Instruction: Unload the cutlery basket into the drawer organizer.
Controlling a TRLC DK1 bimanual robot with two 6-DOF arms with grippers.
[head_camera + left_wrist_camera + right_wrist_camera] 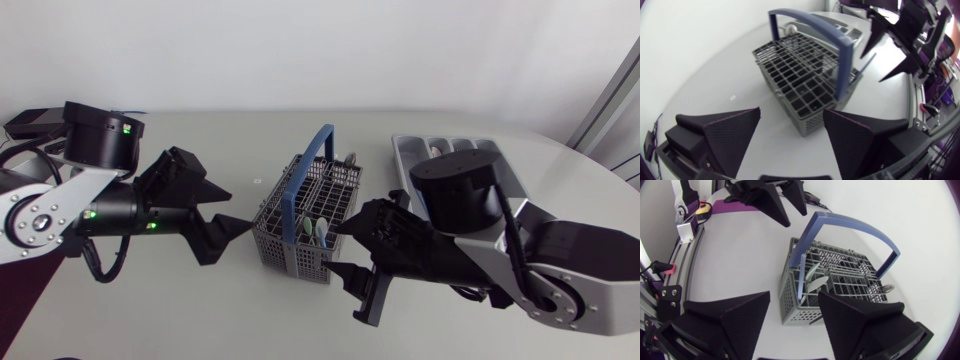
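Grey table [200,310]; left gripper [238,208], right gripper [338,252] gape empty beside basket [300,215]. Risk: wide jaws snag handle [860,224], tipping basket.

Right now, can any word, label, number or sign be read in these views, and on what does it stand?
None can be read.
A tiny mark on the table: too small to read.
The cutlery basket and drawer organizer show no print.

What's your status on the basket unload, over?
Left gripper open, right gripper open, both empty beside the cutlery basket. Cutlery in it, not yet unloaded. Drawer organizer partly hidden by right arm.
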